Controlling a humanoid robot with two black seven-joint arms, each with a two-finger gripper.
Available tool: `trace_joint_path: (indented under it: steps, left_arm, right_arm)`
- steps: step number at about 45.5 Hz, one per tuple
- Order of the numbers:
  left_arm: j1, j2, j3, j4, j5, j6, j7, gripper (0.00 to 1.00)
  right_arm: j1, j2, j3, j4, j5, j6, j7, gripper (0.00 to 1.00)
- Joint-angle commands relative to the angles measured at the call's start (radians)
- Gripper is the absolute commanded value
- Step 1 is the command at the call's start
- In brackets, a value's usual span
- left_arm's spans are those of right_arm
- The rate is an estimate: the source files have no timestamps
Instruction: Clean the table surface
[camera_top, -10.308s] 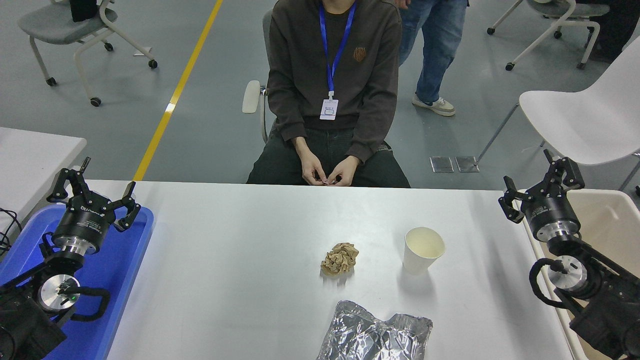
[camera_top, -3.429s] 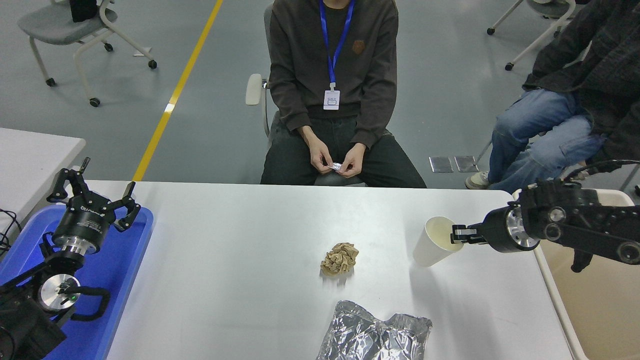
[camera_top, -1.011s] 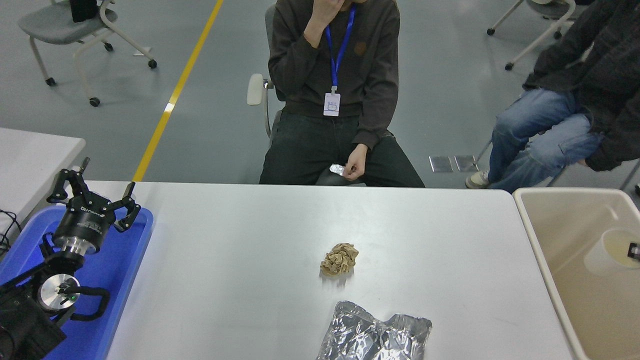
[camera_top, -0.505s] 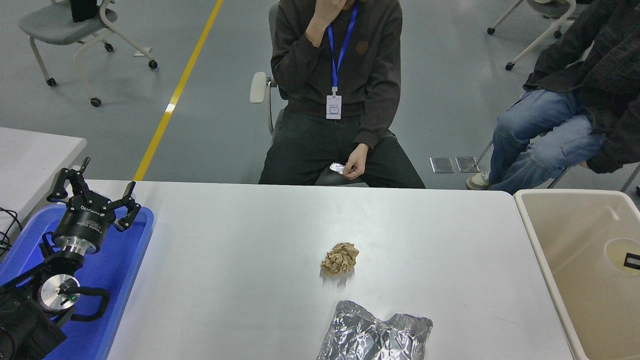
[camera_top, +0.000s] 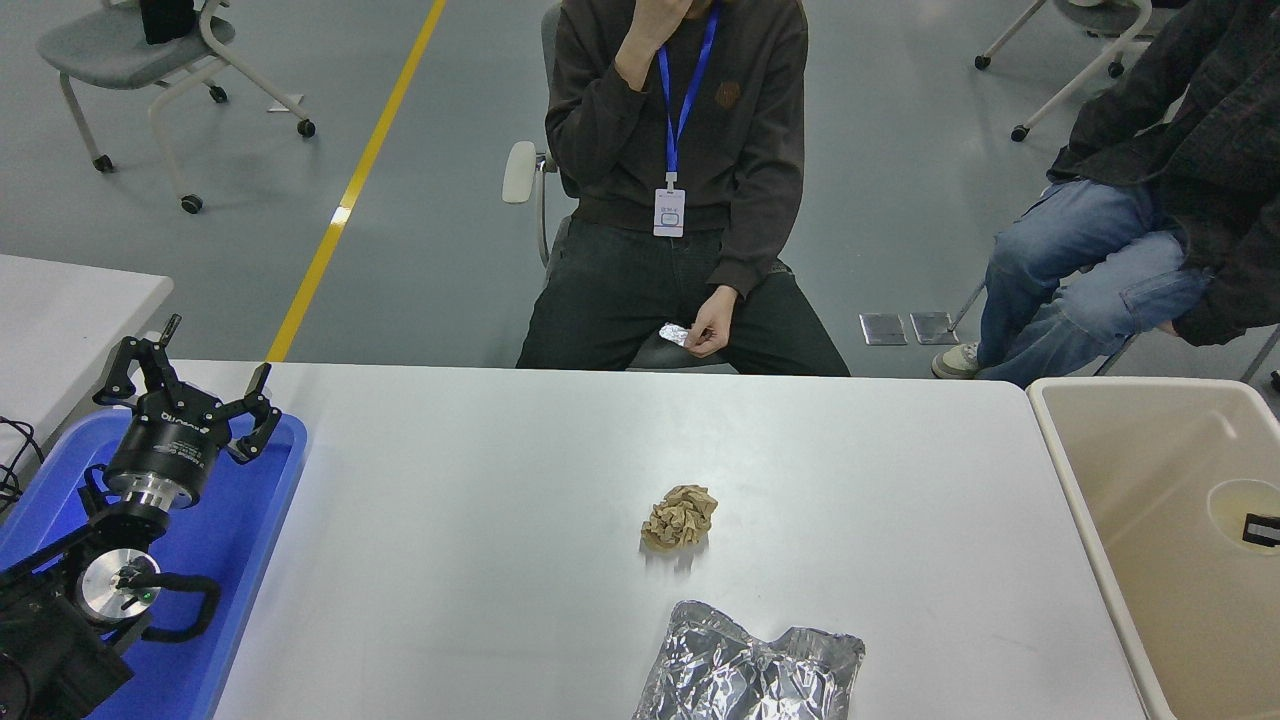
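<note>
The white table surface (camera_top: 470, 470) fills the middle of the view. A crumpled brown paper ball (camera_top: 680, 517) lies near its centre. A crumpled silver foil bag (camera_top: 750, 668) lies at the front edge. A white paper cup (camera_top: 1233, 500) is held in my right gripper at the beige bin (camera_top: 1110, 480) at the right, its mouth facing up. Only a small black tip of my right gripper (camera_top: 1262, 528) shows at the right edge, at the cup's rim. My left gripper (camera_top: 190, 385) is open and empty, parked over the blue tray (camera_top: 250, 520) at the lower left.
A person sits at the table's far side with a small foil piece in one hand (camera_top: 708, 335). A second person (camera_top: 1120, 250) sits at the upper right, beyond the bin. A smaller white table (camera_top: 60, 310) stands at the left.
The cup has gone from the table to the bin, its mouth facing up. The black tip of my right gripper has moved across and down to its rim. The left arm has not moved.
</note>
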Motion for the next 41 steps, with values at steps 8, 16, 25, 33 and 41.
trace_joint_path:
  steps: [8,16,25,33,41]
  left_arm:
    - [0.000,0.000,0.000,0.001,0.000,0.000,0.000,1.00]
    - [0.000,0.000,-0.001,-0.001,0.000,0.000,0.000,1.00]
    - [0.000,0.000,0.000,0.001,0.000,0.000,0.000,1.00]
    - [0.000,0.000,0.000,0.001,0.000,0.000,0.000,1.00]
    - [0.000,0.000,0.000,-0.001,0.000,0.000,0.000,1.00]
  right_arm:
    - [-0.004,0.004,0.004,-0.007,0.134,-0.016,0.003,0.98]
    - [-0.013,0.013,-0.010,-0.007,0.263,-0.090,0.001,0.98]
    - [-0.079,0.071,-0.022,-0.019,0.269,-0.390,0.001,0.98]
    - [-0.096,0.074,-0.043,-0.025,0.274,-0.377,0.001,0.99]
    - [-0.096,0.062,-0.037,-0.027,0.277,-0.256,-0.005,0.99]
